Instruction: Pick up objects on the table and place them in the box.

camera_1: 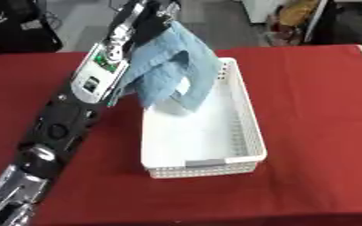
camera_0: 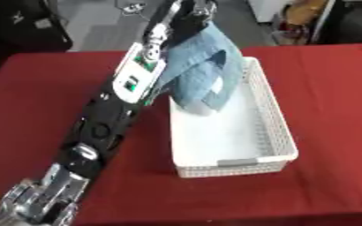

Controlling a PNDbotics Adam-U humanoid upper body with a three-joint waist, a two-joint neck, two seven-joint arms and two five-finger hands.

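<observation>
Dangling blue cloth (camera_0: 203,70) over white box (camera_0: 277,128), left hand (camera_0: 193,9) clenched on it, partly cut off.

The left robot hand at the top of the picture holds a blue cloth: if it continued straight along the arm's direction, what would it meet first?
Probably nothing on the table. The left robot hand points beyond the table's far edge, toward grey floor; depth is unclear. The blue cloth hangs into the white basket.
</observation>
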